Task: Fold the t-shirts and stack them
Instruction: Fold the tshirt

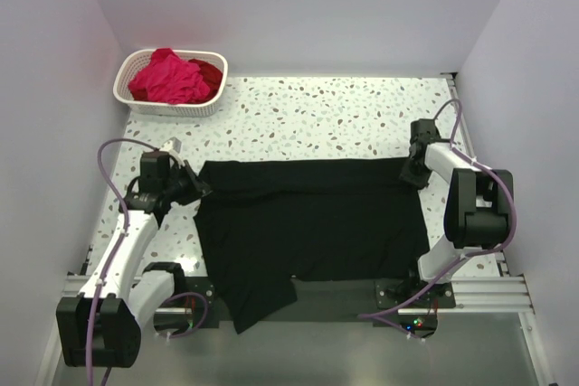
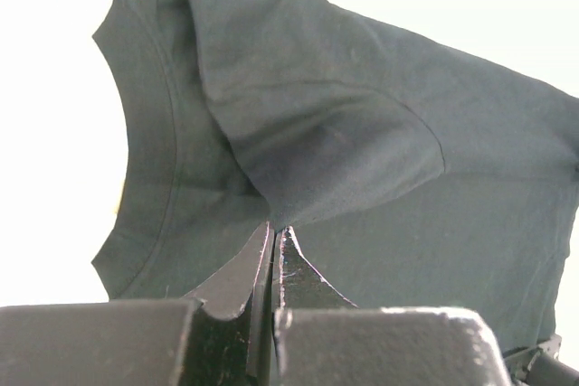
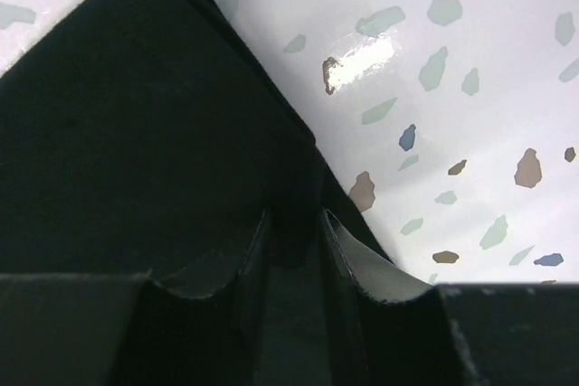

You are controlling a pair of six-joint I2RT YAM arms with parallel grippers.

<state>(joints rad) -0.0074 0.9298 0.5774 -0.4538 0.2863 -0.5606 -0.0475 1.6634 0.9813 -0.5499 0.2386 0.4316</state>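
Note:
A large black t-shirt (image 1: 308, 223) lies spread across the middle of the table, its lower left part hanging over the near edge. My left gripper (image 1: 201, 189) is shut on the shirt's upper left corner; the left wrist view shows the closed tips (image 2: 276, 228) pinching a raised fold of black cloth (image 2: 362, 133). My right gripper (image 1: 412, 172) sits at the shirt's upper right corner. In the right wrist view its jaws (image 3: 294, 214) stand slightly apart, with the edge of the black cloth (image 3: 136, 115) lying between them. A magenta-pink t-shirt (image 1: 167, 79) and a deep red one (image 1: 210, 71) are bunched in the basket.
A white lattice basket (image 1: 172, 108) stands at the back left corner. Pale walls close in on the left, back and right. Speckled tabletop (image 1: 317, 115) shows behind the black shirt. The arm bases and a metal rail (image 1: 479, 291) run along the near edge.

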